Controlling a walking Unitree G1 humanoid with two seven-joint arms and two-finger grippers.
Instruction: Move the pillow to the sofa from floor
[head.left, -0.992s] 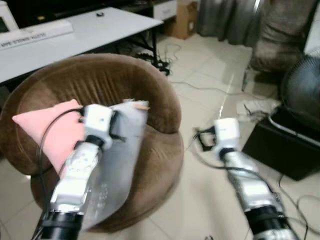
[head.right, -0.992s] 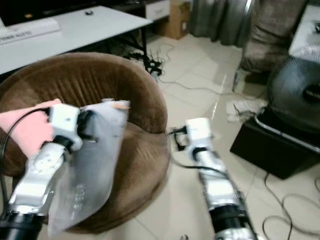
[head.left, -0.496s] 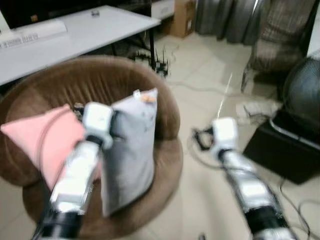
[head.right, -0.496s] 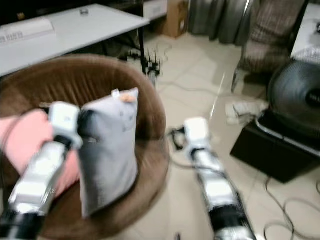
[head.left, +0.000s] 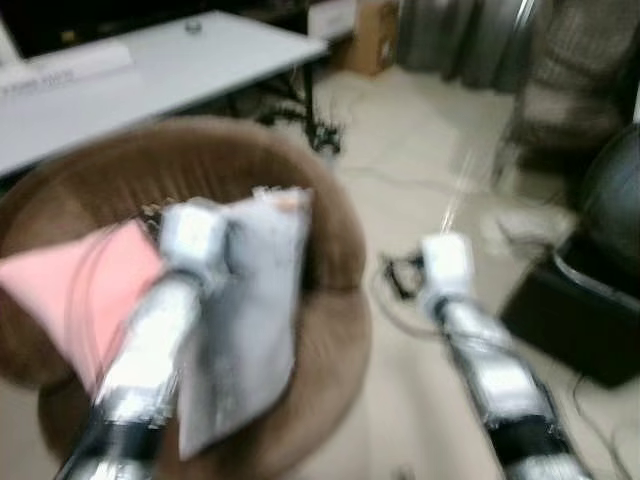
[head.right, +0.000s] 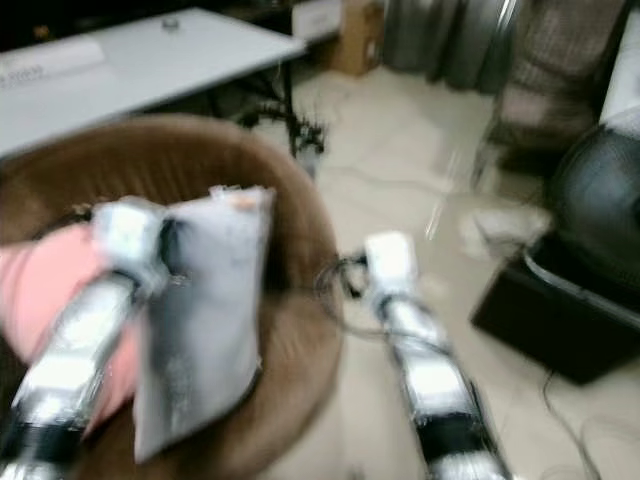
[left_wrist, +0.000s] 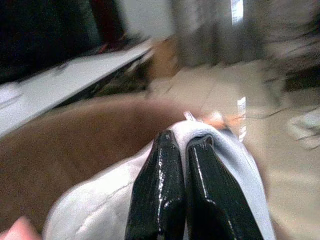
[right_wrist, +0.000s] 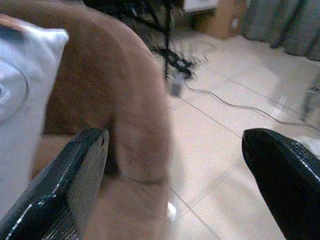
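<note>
**Grey pillow held upright over the brown round sofa**

At the far left, a pink cushion (head.left: 75, 290) leans against the inner back of the brown round sofa (head.left: 330, 240). Behind the sofa stands a white table (head.left: 150, 75) carrying a long white box (head.left: 65, 68) with dark lettering, too blurred to read.

Just beside the pink cushion, the left gripper (left_wrist: 182, 142) has its two black fingers pressed together on the top edge of the grey pillow (head.left: 250, 320). The pillow hangs upright from that pinch, its lower part against the sofa seat, with a small orange tab (left_wrist: 220, 120) near its top corner. A faint circular print shows on the pillow's face in the right wrist view; nothing in it is legible.

To the right of the sofa, the right gripper (right_wrist: 172, 175) hangs over the tiled floor (head.left: 420, 150), its fingers (right_wrist: 75, 170) spread wide with nothing between them. Black cables (head.left: 400, 275) trail across the tiles near it. Farther right sit a black box (head.left: 575, 320) and a dark floor fan (head.right: 605, 200); grey curtains (head.left: 460, 40) and a cardboard box (head.left: 365, 35) stand behind.
</note>
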